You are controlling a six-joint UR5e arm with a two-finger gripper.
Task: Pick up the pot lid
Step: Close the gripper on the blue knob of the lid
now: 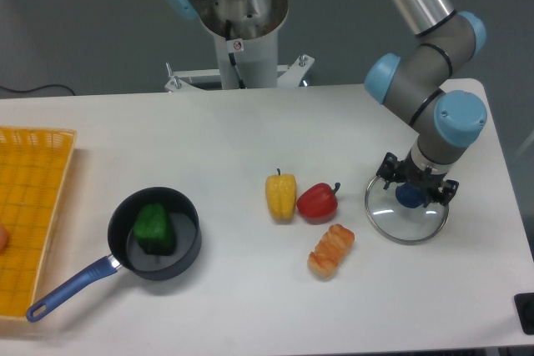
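Pot lid [399, 221] beneath grpr [415, 191], jaws apart

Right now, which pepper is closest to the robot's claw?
The red pepper. It lies beside the yellow pepper, on the side toward the gripper at the pot lid; the green pepper sits far off in the pot.

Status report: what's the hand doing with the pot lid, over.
Hand low over blue knob of lid, grip unclear. Lid flat on table. Red pepper and bread roll left of it, apart.
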